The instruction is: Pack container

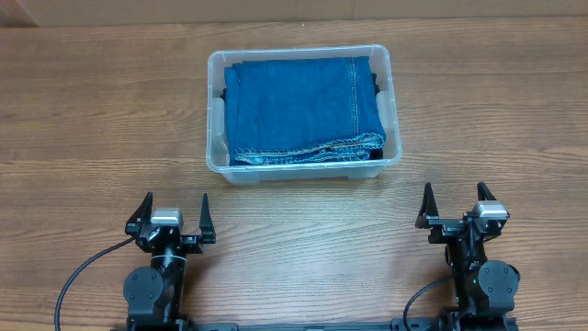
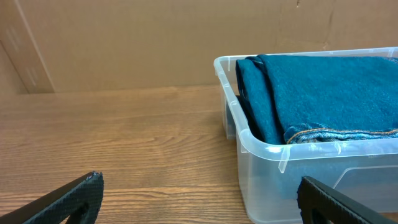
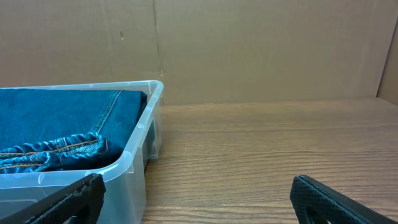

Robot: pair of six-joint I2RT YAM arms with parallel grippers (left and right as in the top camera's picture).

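Note:
The clear plastic container (image 1: 217, 110) stands at the middle back of the wooden table. Folded blue jeans (image 1: 303, 106) lie inside it and fill it. The container also shows in the left wrist view (image 2: 261, 155) and in the right wrist view (image 3: 134, 155), with the jeans (image 2: 323, 93) (image 3: 56, 118) inside. My left gripper (image 1: 172, 210) is open and empty at the front left, well short of the container. My right gripper (image 1: 455, 200) is open and empty at the front right. Its base label is hidden.
A brown cardboard wall (image 2: 124, 43) runs behind the table. Bare wooden tabletop (image 1: 303, 239) lies between the grippers and the container. A black cable (image 1: 78, 276) trails from the left gripper.

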